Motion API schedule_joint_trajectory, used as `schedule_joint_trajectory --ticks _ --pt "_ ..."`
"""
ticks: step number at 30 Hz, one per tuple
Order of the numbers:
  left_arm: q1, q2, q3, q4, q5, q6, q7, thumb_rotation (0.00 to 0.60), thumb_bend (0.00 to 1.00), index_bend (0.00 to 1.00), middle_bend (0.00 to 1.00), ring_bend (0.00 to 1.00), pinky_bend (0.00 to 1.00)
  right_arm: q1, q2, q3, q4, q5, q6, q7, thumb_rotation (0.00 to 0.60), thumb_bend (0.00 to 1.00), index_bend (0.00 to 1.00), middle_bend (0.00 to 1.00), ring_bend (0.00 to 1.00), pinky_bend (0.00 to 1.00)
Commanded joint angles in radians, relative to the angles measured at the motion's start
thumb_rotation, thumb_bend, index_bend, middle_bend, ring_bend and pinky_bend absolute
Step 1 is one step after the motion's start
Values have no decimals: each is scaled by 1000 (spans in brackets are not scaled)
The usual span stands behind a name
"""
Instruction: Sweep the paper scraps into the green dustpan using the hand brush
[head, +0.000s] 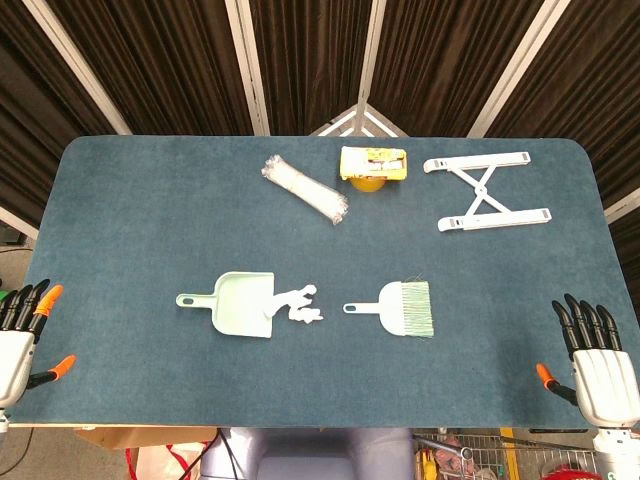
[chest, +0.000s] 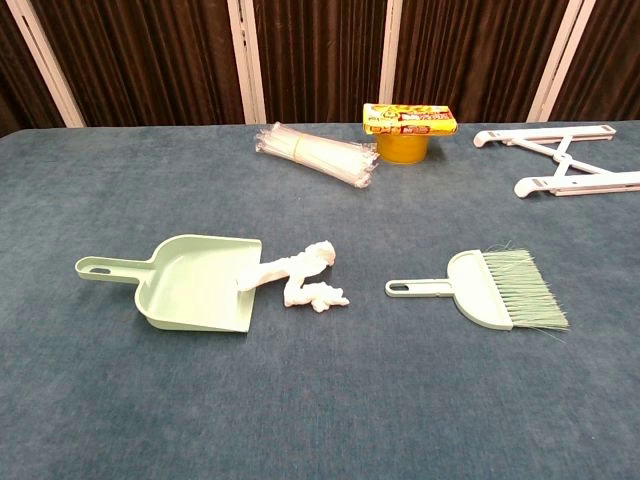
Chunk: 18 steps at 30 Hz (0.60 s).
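Nothing was swept yet: the scraps (head: 299, 304) lay at the dustpan (head: 240, 305) mouth, the brush (head: 402, 307) untouched. My left hand (head: 20, 335) and right hand (head: 596, 365) rested empty, fingers apart.

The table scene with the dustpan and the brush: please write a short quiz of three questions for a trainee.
1. True or false: the hand brush lies with its handle toward the paper scraps.
2. Which faces the scraps, the open mouth or the handle of the green dustpan?
3. Multiple choice: the left hand and right hand are A) holding tools, B) open at the table's near corners, C) over the scraps.

Key: 1 true; 2 the open mouth; 3 B.
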Motion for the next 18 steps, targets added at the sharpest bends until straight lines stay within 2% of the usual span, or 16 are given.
schedule_joint_trajectory --ticks 1,18 --pt "0 -1 0 1 0 0 -1 600 0 0 0 0 0 0 1 0 1 0 -1 1 600 242 0 0 0 0" --pt "2 0 1 -2 -3 -1 5 600 0 0 0 0 0 4 12 -15 -22 -16 -17 2 600 242 0 0 0 0"
